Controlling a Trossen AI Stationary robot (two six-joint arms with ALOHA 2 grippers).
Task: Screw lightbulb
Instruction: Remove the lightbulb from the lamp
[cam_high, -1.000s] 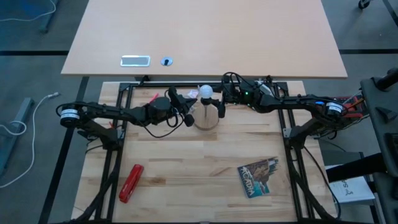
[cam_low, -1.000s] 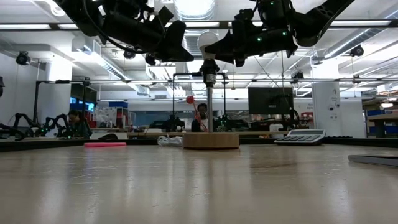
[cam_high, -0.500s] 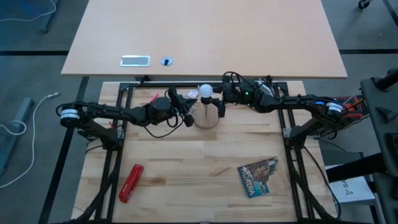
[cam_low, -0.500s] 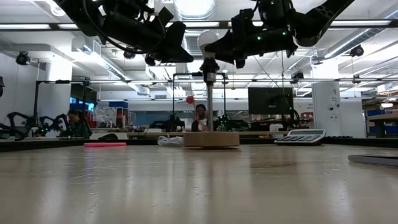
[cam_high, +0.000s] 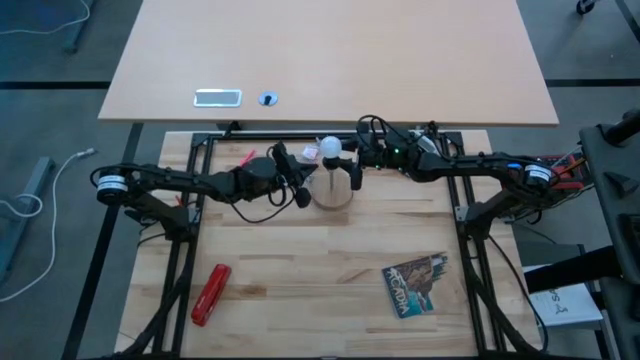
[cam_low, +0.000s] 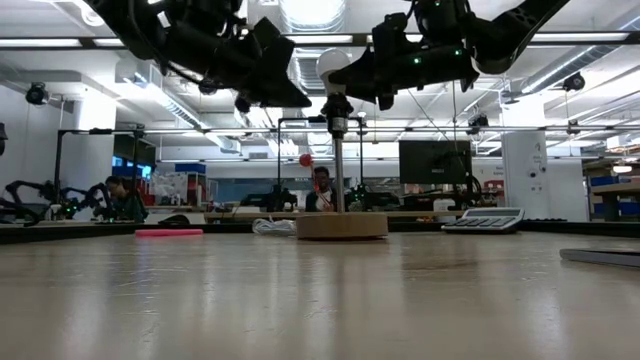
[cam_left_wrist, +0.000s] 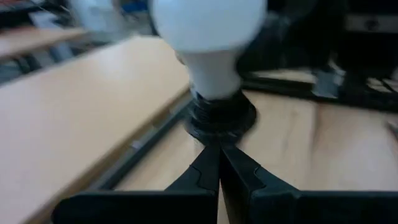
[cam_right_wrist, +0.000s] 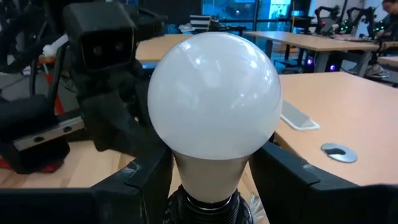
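Observation:
The white lightbulb (cam_right_wrist: 214, 93) stands upright with its base in the black socket (cam_left_wrist: 221, 115). The socket tops a thin post (cam_low: 339, 170) that rises from a round wooden disc (cam_low: 341, 225) near the table's far edge. My right gripper (cam_high: 347, 160) reaches in level from the right, its fingers on either side of the bulb's neck. My left gripper (cam_left_wrist: 219, 152) comes level from the left, shut, with its tips just short of the socket. The bulb (cam_high: 331, 148) also shows from above. My right gripper holds the lightbulb's tapered neck (cam_right_wrist: 211, 171) between its two fingers (cam_right_wrist: 152, 177), just above the socket. The fingers come level from the table's right. The bulb stands upright in the socket. My left gripper's shut fingertips (cam_left_wrist: 208, 168) stop just short of the socket's lower edge (cam_left_wrist: 217, 134) from the table's left, level. The tips hide the post behind them.
A red tool (cam_high: 210, 293) lies near the front left and a booklet (cam_high: 417, 284) near the front right. A calculator (cam_low: 484, 220) shows at the right in the low view. People sit in the room beyond the table.

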